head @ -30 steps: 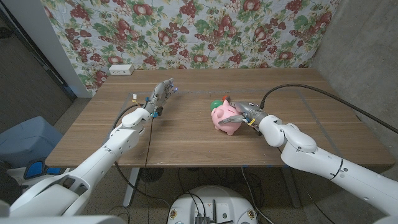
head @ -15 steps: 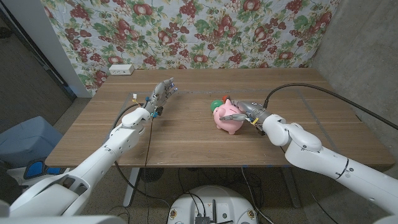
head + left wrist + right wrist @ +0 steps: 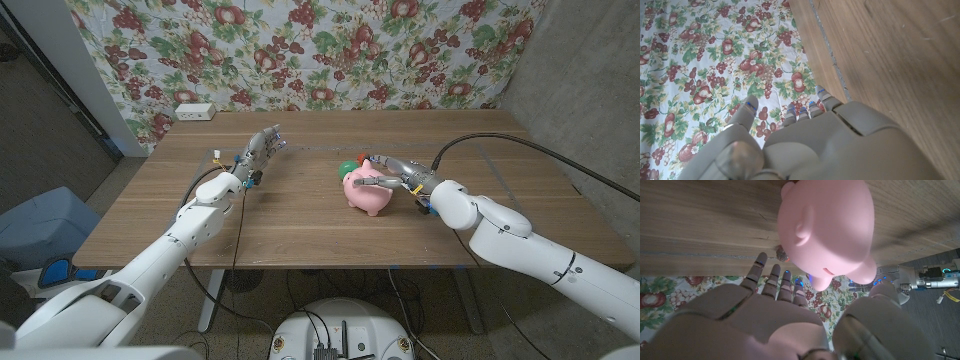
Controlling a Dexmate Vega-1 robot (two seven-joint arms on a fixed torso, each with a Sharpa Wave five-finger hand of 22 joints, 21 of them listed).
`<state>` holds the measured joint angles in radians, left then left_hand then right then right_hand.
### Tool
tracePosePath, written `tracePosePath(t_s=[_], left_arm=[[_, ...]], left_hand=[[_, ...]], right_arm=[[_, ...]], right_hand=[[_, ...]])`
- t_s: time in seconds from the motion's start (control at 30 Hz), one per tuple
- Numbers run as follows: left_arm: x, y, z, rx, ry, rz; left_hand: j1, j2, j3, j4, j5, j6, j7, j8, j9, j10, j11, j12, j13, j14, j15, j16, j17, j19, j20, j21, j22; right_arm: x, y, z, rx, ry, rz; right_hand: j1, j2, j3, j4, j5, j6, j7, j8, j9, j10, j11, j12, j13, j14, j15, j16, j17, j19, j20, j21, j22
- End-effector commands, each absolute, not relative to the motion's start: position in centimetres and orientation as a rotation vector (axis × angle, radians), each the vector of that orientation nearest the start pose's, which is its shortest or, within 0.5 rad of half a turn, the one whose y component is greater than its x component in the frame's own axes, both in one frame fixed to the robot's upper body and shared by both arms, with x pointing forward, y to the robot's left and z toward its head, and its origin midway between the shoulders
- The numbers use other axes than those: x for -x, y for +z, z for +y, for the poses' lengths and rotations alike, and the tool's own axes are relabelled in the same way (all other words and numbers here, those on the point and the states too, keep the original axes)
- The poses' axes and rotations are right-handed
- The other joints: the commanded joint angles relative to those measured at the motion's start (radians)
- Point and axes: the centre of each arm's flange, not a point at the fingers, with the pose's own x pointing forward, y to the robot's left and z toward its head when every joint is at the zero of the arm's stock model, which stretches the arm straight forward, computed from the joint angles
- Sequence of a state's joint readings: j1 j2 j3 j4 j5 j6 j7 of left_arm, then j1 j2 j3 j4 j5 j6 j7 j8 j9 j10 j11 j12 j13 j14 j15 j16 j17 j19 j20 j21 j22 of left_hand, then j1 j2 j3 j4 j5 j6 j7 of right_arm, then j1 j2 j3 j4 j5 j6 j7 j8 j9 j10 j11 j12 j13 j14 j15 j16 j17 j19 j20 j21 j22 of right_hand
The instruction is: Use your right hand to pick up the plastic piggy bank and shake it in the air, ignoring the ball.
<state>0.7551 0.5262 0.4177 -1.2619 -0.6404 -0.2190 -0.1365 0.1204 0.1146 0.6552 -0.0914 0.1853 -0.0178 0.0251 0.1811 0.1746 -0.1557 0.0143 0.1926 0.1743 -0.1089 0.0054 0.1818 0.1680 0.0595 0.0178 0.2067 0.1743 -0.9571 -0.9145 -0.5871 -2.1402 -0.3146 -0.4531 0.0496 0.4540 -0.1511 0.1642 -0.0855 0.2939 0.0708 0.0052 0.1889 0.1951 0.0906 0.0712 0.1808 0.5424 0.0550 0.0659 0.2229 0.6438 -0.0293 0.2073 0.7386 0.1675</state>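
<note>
The pink plastic piggy bank (image 3: 366,192) stands on the wooden table (image 3: 300,225) just right of centre. A green ball (image 3: 346,166) lies right behind it, partly hidden. My right hand (image 3: 396,177) reaches in from the pig's right, one finger lying over the pig's top. In the right wrist view the piggy bank (image 3: 827,227) sits between my spread fingers (image 3: 775,280) and my thumb (image 3: 880,295); no firm grip shows. My left hand (image 3: 258,153) stays raised over the table's left part, fingers apart and holding nothing; its palm (image 3: 815,145) shows in the left wrist view.
A white box (image 3: 195,111) sits at the table's far left edge, and a small white and yellow object (image 3: 215,155) lies near my left hand. A black cable (image 3: 500,143) arcs over the right side. Bare wood (image 3: 300,225) lies toward the front.
My right hand has shifted a little toward the far side and higher on the pig, its forearm swinging right. The pig has edged slightly right. My left hand has not moved.
</note>
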Motion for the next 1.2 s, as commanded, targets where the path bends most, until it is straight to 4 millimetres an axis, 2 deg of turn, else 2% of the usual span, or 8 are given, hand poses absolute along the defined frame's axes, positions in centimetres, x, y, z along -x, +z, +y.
tracePosePath(t_s=[0.03,0.47,0.53,0.57,0.67,0.87,1.2], left_arm=[[-66.5,-0.9,27.5,-0.043,-0.317,-0.55],[-66.4,-1.0,27.5,-0.043,-0.313,-0.55],[-66.3,-1.0,27.5,-0.042,-0.311,-0.55],[-66.3,-1.1,27.5,-0.042,-0.311,-0.55],[-66.3,-1.1,27.4,-0.041,-0.312,-0.55],[-66.4,-1.2,27.4,-0.039,-0.311,-0.548],[-66.4,-1.4,27.4,-0.031,-0.312,-0.548]], left_hand=[[0.012,0.055,0.0,-0.002,-0.004,0.002,-0.004,0.001,0.002,-0.001,0.002,-0.002,0.003,0.0,0.003,-0.004,0.001,0.01,0.0,0.0,0.006],[0.013,0.053,-0.001,-0.005,-0.005,0.0,-0.008,0.0,0.001,-0.001,0.002,-0.002,0.003,0.0,0.002,-0.004,0.001,0.009,0.0,-0.001,0.006],[0.013,0.053,-0.001,-0.005,-0.005,0.0,-0.01,0.0,0.001,-0.002,0.002,-0.002,0.003,0.0,0.002,-0.004,0.001,0.009,0.0,-0.001,0.006],[0.013,0.053,-0.001,-0.005,-0.005,0.0,-0.011,0.0,0.001,-0.002,0.002,-0.002,0.003,0.0,0.002,-0.004,0.001,0.009,0.0,-0.001,0.006],[0.013,0.053,-0.002,-0.005,-0.005,-0.001,-0.012,0.0,0.001,-0.002,0.001,-0.002,0.003,0.0,0.002,-0.004,0.001,0.009,-0.001,-0.002,0.006],[0.013,0.053,-0.002,-0.006,-0.005,-0.002,-0.014,0.0,0.001,-0.002,0.002,-0.002,0.003,-0.001,0.002,-0.004,0.001,0.008,0.0,-0.002,0.006],[0.014,0.053,-0.004,-0.007,-0.005,-0.002,-0.014,0.0,0.001,-0.002,0.001,-0.002,0.003,-0.001,0.001,-0.004,0.001,0.008,0.0,-0.002,0.006]], right_arm=[[-53.4,-1.7,-20.6,1.104,0.218,-0.506],[-53.7,-0.8,-22.0,0.979,0.209,-0.566],[-53.8,-0.7,-22.2,0.943,0.218,-0.582],[-53.8,-0.7,-22.3,0.932,0.218,-0.589],[-53.8,-0.5,-22.7,0.901,0.197,-0.613],[-54.0,-0.2,-23.2,0.851,0.185,-0.624],[-54.5,0.0,-24.3,0.717,0.177,-0.658]], right_hand=[[-0.017,0.009,-0.007,0.003,0.008,0.012,0.001,0.01,0.002,0.003,0.007,0.007,-0.006,-0.009,-0.001,-0.006,-0.006,0.009,-0.005,-0.006,0.002],[-0.028,0.026,-0.012,0.008,0.015,0.039,0.005,0.018,0.0,0.015,0.003,0.013,-0.026,-0.01,-0.008,-0.009,-0.024,0.031,-0.024,-0.019,0.002],[-0.027,0.028,-0.012,0.008,0.016,0.041,0.004,0.018,0.0,0.015,0.001,0.013,-0.029,-0.008,-0.009,-0.009,-0.027,0.036,-0.032,-0.02,0.002],[-0.026,0.031,-0.012,0.007,0.018,0.043,0.005,0.017,-0.001,0.018,0.001,0.014,-0.035,-0.005,-0.007,-0.009,-0.034,0.051,-0.051,-0.021,0.002],[-0.025,0.034,-0.012,0.005,0.019,0.05,0.009,0.019,-0.002,0.022,-0.001,0.015,-0.041,-0.002,-0.008,-0.009,-0.041,0.062,-0.072,-0.023,0.002],[-0.022,0.037,-0.013,0.002,0.022,0.058,0.01,0.019,-0.003,0.029,-0.007,0.017,-0.053,0.004,-0.002,-0.01,-0.054,0.066,-0.098,-0.034,0.001],[-0.026,0.04,-0.017,0.001,0.024,0.083,0.007,0.024,-0.003,0.039,-0.015,0.018,-0.068,0.0,-0.008,-0.014,-0.071,0.053,-0.103,-0.055,0.001]])
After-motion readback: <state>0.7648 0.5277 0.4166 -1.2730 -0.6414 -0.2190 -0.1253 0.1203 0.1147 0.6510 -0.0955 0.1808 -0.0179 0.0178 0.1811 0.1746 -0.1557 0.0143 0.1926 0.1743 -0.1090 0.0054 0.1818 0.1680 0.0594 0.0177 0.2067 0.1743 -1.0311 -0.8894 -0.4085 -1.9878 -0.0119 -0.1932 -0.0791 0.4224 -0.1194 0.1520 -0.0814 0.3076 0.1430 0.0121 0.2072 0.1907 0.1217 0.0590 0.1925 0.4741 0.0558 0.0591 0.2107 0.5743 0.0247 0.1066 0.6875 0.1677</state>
